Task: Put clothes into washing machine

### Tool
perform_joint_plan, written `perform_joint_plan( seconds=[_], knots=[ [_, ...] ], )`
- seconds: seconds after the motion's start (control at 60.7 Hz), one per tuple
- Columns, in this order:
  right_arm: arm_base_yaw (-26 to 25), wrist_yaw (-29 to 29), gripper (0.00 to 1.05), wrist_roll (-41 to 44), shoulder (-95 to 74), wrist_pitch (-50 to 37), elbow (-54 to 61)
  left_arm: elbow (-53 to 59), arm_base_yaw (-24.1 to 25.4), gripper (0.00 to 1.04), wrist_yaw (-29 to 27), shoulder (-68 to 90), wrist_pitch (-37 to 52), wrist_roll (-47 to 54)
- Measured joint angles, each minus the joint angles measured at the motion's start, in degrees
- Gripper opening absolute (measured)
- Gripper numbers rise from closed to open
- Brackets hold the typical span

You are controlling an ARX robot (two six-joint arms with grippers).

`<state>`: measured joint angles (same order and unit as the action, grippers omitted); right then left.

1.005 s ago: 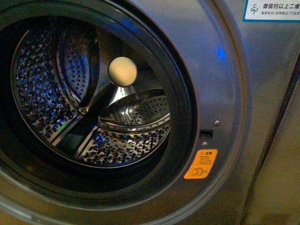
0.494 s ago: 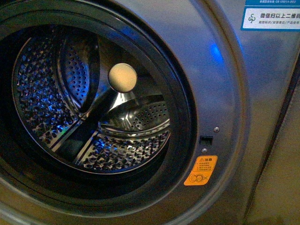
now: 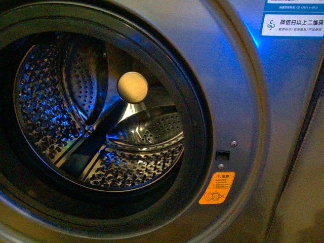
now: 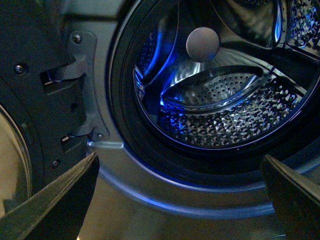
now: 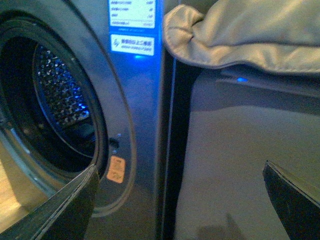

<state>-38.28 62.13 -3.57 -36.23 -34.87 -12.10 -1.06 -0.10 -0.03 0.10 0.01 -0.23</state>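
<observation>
The washing machine (image 3: pixel 243 101) fills the front view, a grey front-loader with its round opening uncovered. Inside are the perforated steel drum (image 3: pixel 55 96) and a cream hub (image 3: pixel 132 87). An orange sticker (image 3: pixel 216 188) sits low on the front panel. The clothes are on top of the cabinet beside the machine and the drum holds nothing that I can see. My left gripper (image 4: pixel 179 156) is open just below the opening's dark rim (image 4: pixel 120 100), with nothing between its fingers. My right gripper (image 5: pixel 180 165) is open and empty, facing the seam between the washing machine (image 5: pixel 135 100) and a grey cabinet. Neither arm shows in the front view.
The open door's inner side with its hinge (image 4: pixel 80 75) stands beside the opening in the left wrist view. A grey cabinet (image 5: pixel 235 150) adjoins the machine, with the pale clothes lying on top of it. White labels (image 3: pixel 293 23) sit on the upper front panel.
In the front view the whole machine has slid slightly downward; the sticker sits lower and more of the white labels shows. The drum looks the same.
</observation>
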Motion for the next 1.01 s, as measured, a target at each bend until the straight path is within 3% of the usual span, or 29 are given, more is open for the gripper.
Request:
perform_joint_plan(
  seconds=[0.099,0.198,0.395,0.56,0.742,1.005],
  knots=[
    [-3.4,-0.2,0.97,-0.8,-7.3,-6.2,-4.1,0.0,0.0,0.98,0.0,0.0,0.0,0.0],
    [-8.3,-2.2,0.97,-0.4,-17.4,-6.9,-11.6,0.0,0.0,0.98,0.0,0.0,0.0,0.0],
    [-18.0,-11.3,0.97,7.8,-38.4,11.6,-30.7,0.0,0.0,0.98,0.0,0.0,0.0,0.0],
    [-26.4,-20.6,0.97,21.3,-62.4,32.8,-50.2,0.0,0.0,0.98,0.0,0.0,0.0,0.0],
    [-29.0,-25.6,0.97,30.9,-80.0,45.0,-58.7,0.0,0.0,0.98,0.0,0.0,0.0,0.0],
    [-28.9,-33.5,0.97,35.3,-99.6,42.5,-64.5,0.0,0.0,0.98,0.0,0.0,0.0,0.0]
  ],
)
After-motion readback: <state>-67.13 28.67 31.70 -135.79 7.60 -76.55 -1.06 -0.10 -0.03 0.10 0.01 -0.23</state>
